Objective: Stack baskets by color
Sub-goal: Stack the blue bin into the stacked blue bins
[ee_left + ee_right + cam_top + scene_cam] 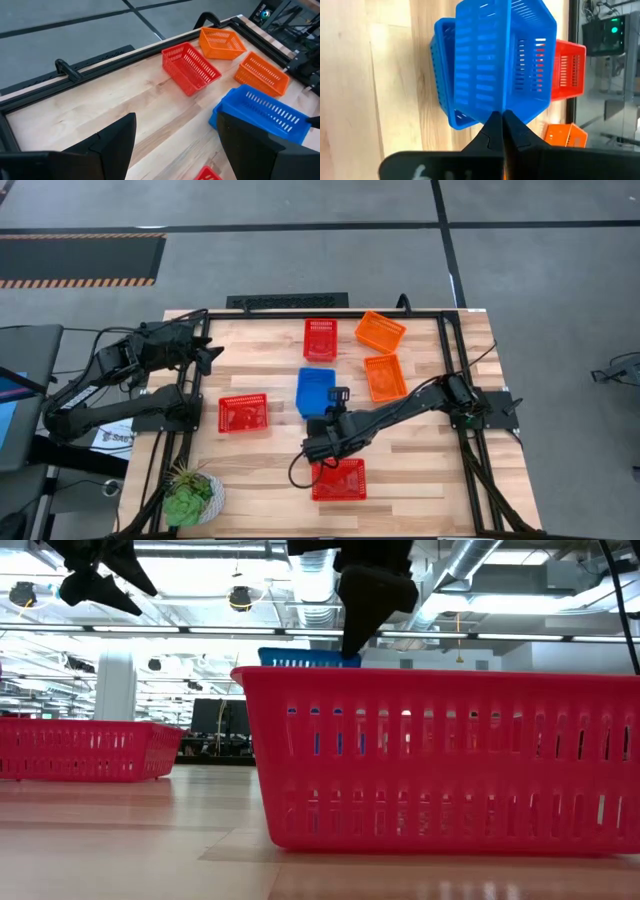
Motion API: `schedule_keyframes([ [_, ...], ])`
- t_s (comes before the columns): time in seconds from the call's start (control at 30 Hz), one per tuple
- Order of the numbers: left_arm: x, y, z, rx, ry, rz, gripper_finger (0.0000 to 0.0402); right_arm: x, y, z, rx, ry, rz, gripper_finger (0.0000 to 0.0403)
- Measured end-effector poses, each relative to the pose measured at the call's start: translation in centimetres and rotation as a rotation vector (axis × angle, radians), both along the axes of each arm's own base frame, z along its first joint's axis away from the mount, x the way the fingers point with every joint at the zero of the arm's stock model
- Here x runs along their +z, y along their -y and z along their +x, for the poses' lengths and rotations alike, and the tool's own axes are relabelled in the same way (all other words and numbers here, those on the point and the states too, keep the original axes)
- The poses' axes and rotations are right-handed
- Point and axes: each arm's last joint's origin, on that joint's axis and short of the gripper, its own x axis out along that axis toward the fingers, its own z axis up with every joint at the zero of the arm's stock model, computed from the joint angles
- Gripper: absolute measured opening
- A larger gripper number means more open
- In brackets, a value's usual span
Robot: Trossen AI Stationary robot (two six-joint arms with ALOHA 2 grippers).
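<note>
From above, you see the right gripper (322,423) at the table's middle, pinched on the near rim of a blue basket (316,389) that sits over the blue stack. A red basket (338,479) lies at its 6 o'clock, another red one (243,413) at 9 o'clock, a third red one (320,339) at 12 o'clock. Two orange baskets (384,376) sit at 2 o'clock, the farther one (380,332) tilted. Your left gripper (208,356) waits at the table's left edge, at 10 o'clock. A plant (188,498) stands at the near left corner.

At table height, the near red basket (440,760) fills your view; the blue rim (305,658) shows behind it under the right gripper (352,648).

From the left wrist, its fingers (117,137) stand wide apart, holding nothing.

From the right wrist, you see the closed fingers (492,131) clamping the tilted blue basket (505,60), which is above another blue one (445,75).
</note>
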Motion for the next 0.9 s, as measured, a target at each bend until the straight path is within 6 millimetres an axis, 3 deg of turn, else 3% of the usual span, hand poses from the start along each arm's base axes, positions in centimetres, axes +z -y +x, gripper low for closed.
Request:
schedule_keyframes([
  [0.3, 0.0, 0.0, 0.0, -0.010, -0.016, 0.012, 0.0263, 0.0, 1.0, 0.5, 0.020, -0.024, 0.000, 0.0000],
  [0.9, 0.0, 0.0, 0.0, -0.015, -0.012, 0.009, 0.0263, -0.2, 3.4, 1.5, 0.035, -0.062, 0.190, 0.0008],
])
